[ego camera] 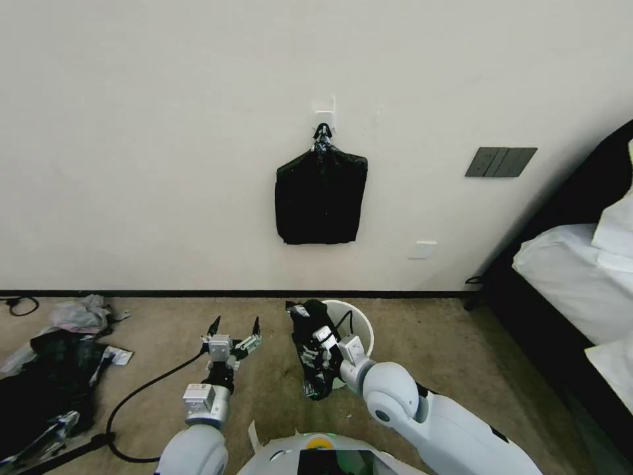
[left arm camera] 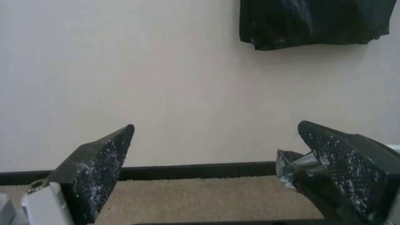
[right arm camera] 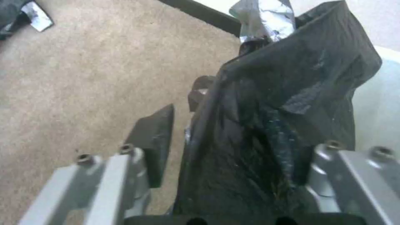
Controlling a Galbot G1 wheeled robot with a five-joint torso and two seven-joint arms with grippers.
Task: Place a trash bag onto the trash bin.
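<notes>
The right gripper [ego camera: 321, 348] sat low over the carpet, and between its half-parted fingers hung the thin, glossy black plastic trash bag [ego camera: 312, 349]. Whether those fingers actually pinched the film or merely bracketed it could not be told. The bag ran long and narrow, its long axis roughly upright, top end bunched just above the gripper and the tail drooping below it toward the tan carpet [ego camera: 264, 369]. Right behind the gripper, touching the bag's far side, stood the small round cream-white plastic trash bin [ego camera: 353, 323], mouth up. Off to that gripper's left, apart from the bag, the left gripper [ego camera: 235, 326] hovered with fingers spread wide, holding nothing. Farther off, a flat black sheaf of bags [ego camera: 321, 198] hung clipped on the white wall [ego camera: 165, 132].
</notes>
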